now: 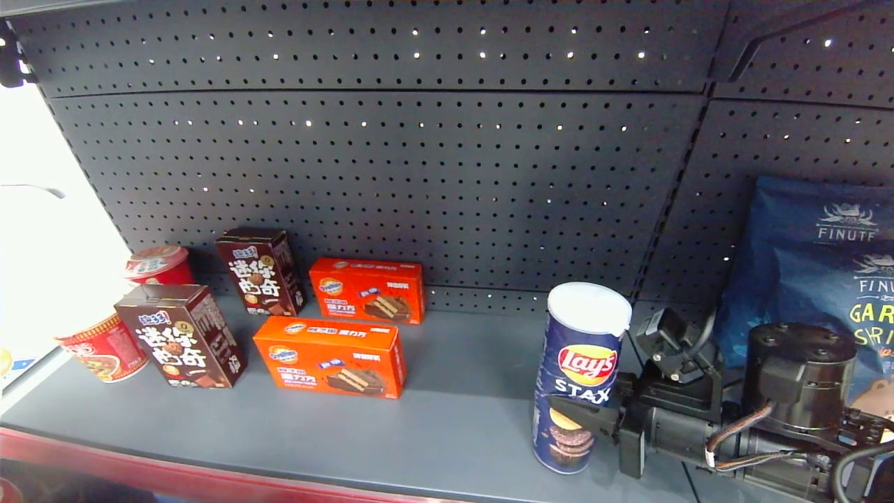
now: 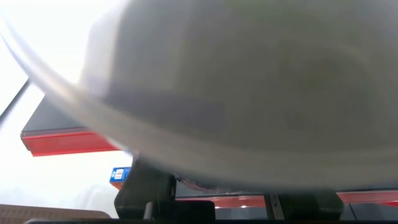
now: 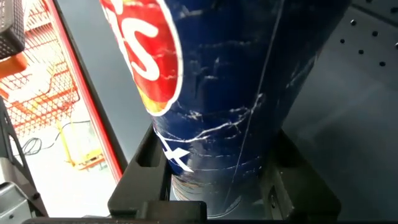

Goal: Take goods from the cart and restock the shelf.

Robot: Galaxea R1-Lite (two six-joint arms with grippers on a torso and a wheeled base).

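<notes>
The right tool (image 1: 576,416) pinches the can (image 1: 583,349) low on its body, one finger across the front and the other behind it. In the right wrist view the tool (image 3: 221,186) has a finger on either side of the blue can (image 3: 249,93), touching it. The can stands upright on the shelf (image 1: 454,419), near the front edge and toward the right, with its white lid on.

The left tool (image 2: 224,202) sits just under a pale, blurred round thing (image 2: 249,93). It is partly spread, not pressed together.

Left of the can, well apart from it, two orange boxes (image 1: 368,288) (image 1: 330,355) lie one behind the other. Farther left stand two brown boxes (image 1: 260,270) (image 1: 181,334) and two red cups (image 1: 159,264) (image 1: 105,346). A blue bag (image 1: 817,272) leans at the right, behind the arm. A dark pegboard (image 1: 419,175) backs the shelf.
</notes>
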